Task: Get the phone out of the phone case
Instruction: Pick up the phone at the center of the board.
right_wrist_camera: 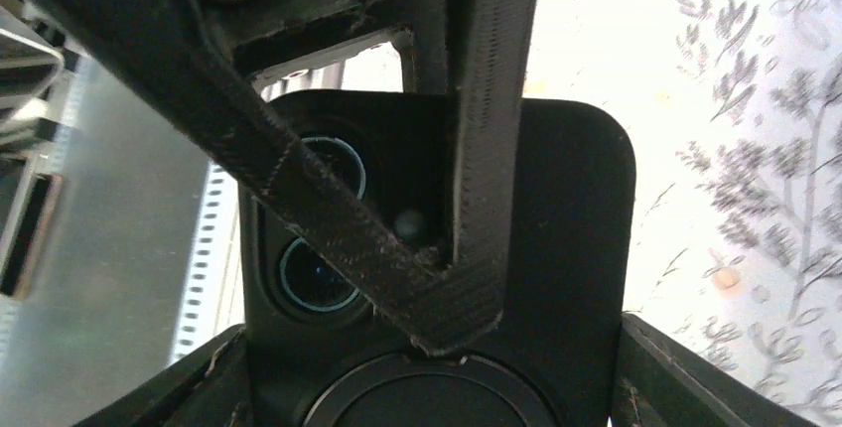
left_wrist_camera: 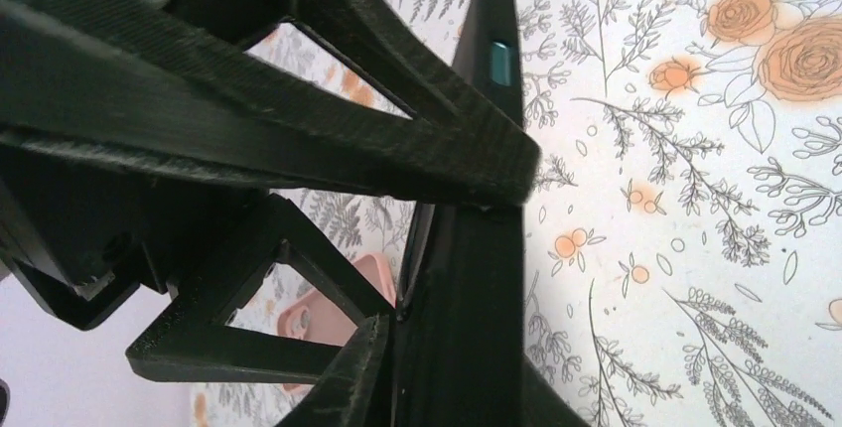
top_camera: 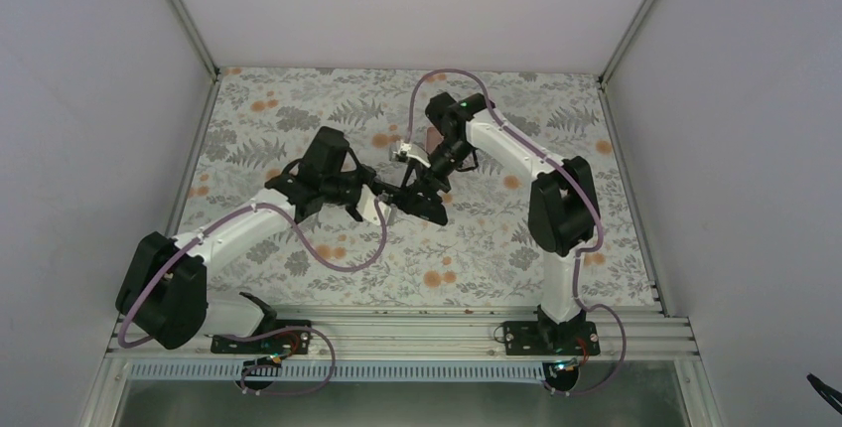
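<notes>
left gripper [left_wrist_camera: 467, 204] clamped on phone [right_wrist_camera: 576, 248] edge | right gripper [right_wrist_camera: 447, 333] clamped across its width | risk: opposing pulls could have twisted it loose, dropping beside phone case [left_wrist_camera: 375, 276]

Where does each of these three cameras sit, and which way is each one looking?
Top camera: fixed above and behind the arms, looking down at the flowered table; both whole arms show, left pincer and right pincer meeting mid-table.
Left wrist camera: on the left wrist, looking along its own black fingers at the black phone, edge-on; the pink phone case lies beyond.
Right wrist camera: on the right wrist, facing the phone's back and lenses, one finger across it.
Both wrist views share the phone and the table.
</notes>
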You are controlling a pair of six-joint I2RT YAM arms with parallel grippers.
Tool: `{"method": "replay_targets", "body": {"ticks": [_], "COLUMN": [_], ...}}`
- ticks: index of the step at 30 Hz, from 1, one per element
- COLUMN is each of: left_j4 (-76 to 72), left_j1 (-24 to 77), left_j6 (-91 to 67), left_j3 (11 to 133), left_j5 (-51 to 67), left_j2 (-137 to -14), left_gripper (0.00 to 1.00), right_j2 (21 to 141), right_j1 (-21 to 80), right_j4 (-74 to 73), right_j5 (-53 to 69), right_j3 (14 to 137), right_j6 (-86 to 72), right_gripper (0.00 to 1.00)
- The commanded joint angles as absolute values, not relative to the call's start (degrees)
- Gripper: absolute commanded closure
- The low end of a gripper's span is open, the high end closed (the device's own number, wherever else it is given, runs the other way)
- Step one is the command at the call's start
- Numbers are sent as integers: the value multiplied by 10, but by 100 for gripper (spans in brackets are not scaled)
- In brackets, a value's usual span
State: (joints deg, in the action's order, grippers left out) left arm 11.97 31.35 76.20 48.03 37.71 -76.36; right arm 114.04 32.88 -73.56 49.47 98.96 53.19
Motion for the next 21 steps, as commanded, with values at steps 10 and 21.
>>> {"method": "replay_targets", "body": {"ticks": [10,21], "left_j4": [132,331], "left_j1": [317,268], "left_j6": [735,725], "left_j3": [499,594], "left_j5": [378,446], "left_j2": [-764,-784], "left_gripper": [98,98], "right_j2": [1109,961], "right_j1": [339,304], "right_j4": [-737,-681], "right_j5": [504,325], "right_j3": [984,896], "right_j6": [513,504], "right_gripper": [0,0]}}
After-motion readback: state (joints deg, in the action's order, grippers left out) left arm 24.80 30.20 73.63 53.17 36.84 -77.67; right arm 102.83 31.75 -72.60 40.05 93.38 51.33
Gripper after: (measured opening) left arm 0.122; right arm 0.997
